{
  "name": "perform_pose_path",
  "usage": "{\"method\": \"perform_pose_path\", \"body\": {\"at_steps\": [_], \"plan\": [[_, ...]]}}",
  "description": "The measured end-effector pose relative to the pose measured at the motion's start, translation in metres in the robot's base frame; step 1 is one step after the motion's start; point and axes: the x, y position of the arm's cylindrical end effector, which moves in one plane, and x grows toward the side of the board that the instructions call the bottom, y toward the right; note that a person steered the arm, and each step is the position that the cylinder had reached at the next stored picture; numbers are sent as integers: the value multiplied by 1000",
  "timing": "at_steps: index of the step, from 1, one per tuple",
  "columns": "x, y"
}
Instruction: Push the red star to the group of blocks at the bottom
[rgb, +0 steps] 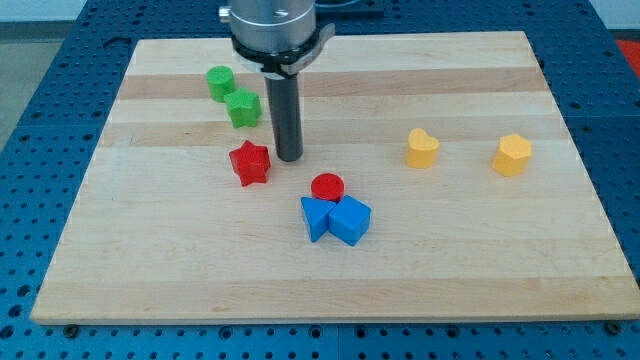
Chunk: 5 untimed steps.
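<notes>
our hand is only a bare rod, nothing gripped; my tip (289, 157) sits just right of the red star (250, 163), which lies up-left of the red cylinder (327, 187) and blue blocks (336, 219).

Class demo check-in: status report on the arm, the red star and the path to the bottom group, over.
My tip down, just right of red star. Star short of bottom group: red cylinder, two blue blocks. Nothing between star and group.

Green cylinder (219, 81) touching green star (243, 108) at upper left, yellow heart (422, 148), yellow hexagon (513, 155), wooden board (480, 260)
</notes>
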Motion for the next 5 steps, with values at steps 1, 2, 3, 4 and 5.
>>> {"method": "perform_pose_path", "body": {"at_steps": [1, 2, 3, 4, 5], "plan": [[-11, -46], [-15, -85], [-8, -84], [4, -63], [21, -34]]}}
